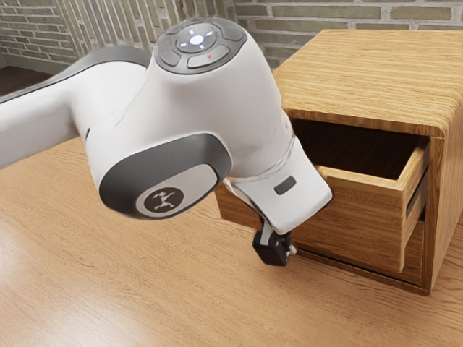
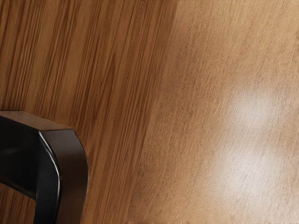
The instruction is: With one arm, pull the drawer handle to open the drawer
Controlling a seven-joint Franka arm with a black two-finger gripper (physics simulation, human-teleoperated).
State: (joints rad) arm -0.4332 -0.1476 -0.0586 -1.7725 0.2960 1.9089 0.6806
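Note:
The wooden cabinet (image 1: 376,72) stands on the table at the exterior view's right. Its drawer (image 1: 362,217) is pulled partway out, with a dark gap above the drawer front. My gripper (image 1: 273,249) hangs low against the drawer front's left end, and my white hand covers that part of the drawer. A black handle (image 2: 60,177) with a rounded corner lies close under my hand in the wrist view, against the darker wood of the drawer front (image 2: 84,70).
The wooden table (image 1: 130,289) spreads out in front of and to the left of the cabinet, and its lighter top (image 2: 224,93) lies beside the drawer front. A brick wall (image 1: 347,14) runs behind.

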